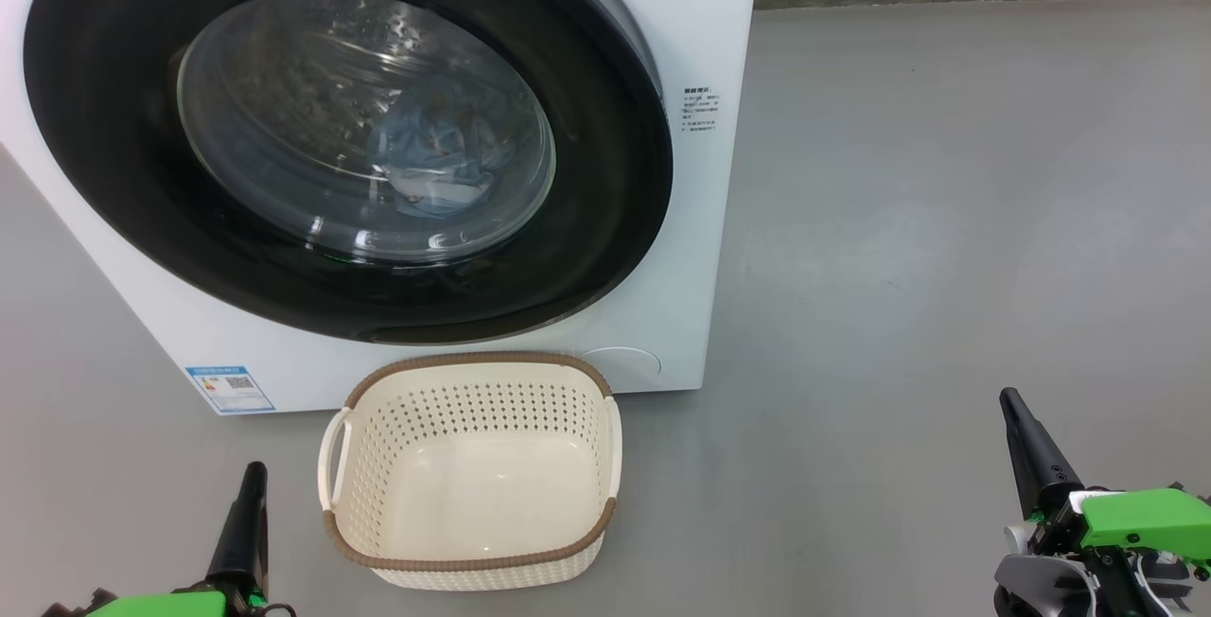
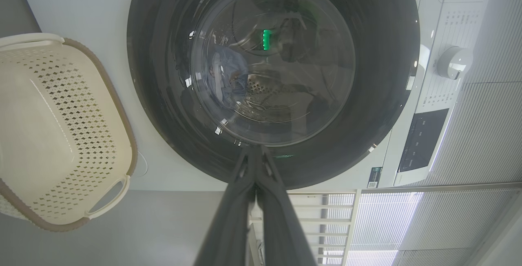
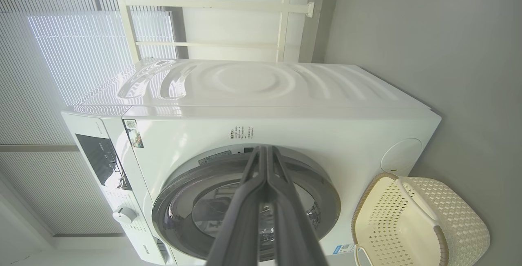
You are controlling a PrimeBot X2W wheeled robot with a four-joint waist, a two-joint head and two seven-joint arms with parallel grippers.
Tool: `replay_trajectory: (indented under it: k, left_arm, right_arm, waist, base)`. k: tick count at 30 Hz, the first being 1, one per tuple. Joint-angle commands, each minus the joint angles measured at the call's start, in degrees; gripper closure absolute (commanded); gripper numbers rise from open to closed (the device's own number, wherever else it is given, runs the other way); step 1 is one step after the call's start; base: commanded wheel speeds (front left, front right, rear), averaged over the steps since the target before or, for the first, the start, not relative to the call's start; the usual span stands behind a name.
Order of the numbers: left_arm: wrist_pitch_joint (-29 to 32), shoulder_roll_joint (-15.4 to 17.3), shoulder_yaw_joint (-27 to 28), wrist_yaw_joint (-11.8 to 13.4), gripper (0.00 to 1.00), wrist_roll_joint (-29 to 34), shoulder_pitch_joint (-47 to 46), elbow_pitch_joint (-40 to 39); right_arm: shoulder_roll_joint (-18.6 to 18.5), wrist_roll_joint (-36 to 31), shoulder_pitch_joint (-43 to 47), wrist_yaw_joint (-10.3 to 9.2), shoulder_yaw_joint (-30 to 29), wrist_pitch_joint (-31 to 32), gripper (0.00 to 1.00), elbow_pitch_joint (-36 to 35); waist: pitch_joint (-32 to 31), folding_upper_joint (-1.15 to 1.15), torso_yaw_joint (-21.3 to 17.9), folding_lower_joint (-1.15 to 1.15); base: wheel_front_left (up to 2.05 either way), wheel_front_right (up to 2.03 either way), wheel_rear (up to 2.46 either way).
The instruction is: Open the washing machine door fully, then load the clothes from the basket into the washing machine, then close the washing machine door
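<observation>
Currently parked low and clear of the work: left gripper (image 1: 253, 477) at the lower left of the head view, right gripper (image 1: 1010, 401) at the lower right. Fingers of both pressed together, tips touching, nothing clamped between them.

Location of parts:
- Position of the washing machine door (image 1: 350, 125): swung against the front of the washing machine (image 1: 700, 238), glossy black rim covering the opening. Cannot confirm latching from these views; thin grey edge visible along the upper right of the rim.
- Position of the clothes (image 1: 435, 158): inside the drum (image 2: 261, 90), seen through the door's window as a crumpled light-blue heap low in the opening.
- Position of the basket (image 1: 478, 358): upright and empty on the floor (image 1: 946, 220), just in front of the machine below the door, well apart from both grippers.

Judged status: loading complete; closing step complete or nearly so.

Handling notes:
- Treat the door as stiff, fairly heavy and hinged. Expect a slick rim and a smooth bulging window with no purchase. Push flat on the black rim, on the side away from the hinge, never on the window. Hinge side and handle recess not discernible here; verify before any pull.
- Treat the clothes as soft, light and limp. Pinch a raised fold; allow for trailing ends snagging on the gasket.
- Treat the basket as light and rigid, likely to slide on the smooth floor. Take by a side handle or the brown rim band.
</observation>
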Motion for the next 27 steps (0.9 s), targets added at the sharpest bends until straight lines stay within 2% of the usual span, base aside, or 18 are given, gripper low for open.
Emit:
replay_trajectory:
  k: [1, 27]
  left_arm:
    - [0.36, 0.42, 1.92, -0.04, 1.00, -0.41, -2.58, -1.87]
    - [0.36, 0.42, 1.92, -0.04, 1.00, -0.41, -2.58, -1.87]
  right_arm:
    - [-0.60, 0.69, -2.42, 0.10, 0.74, 0.33, 1.00, -1.78]
    - [-0.77, 0.89, -2.40, 0.10, 0.97, 0.15, 1.00, -1.80]
  waist:
    - [0.00, 0.00, 0.00, 0.00]
    - [0.00, 0.00, 0.00, 0.00]
  base:
    - [0.00, 0.00, 0.00]
    - [0.00, 0.00, 0.00]
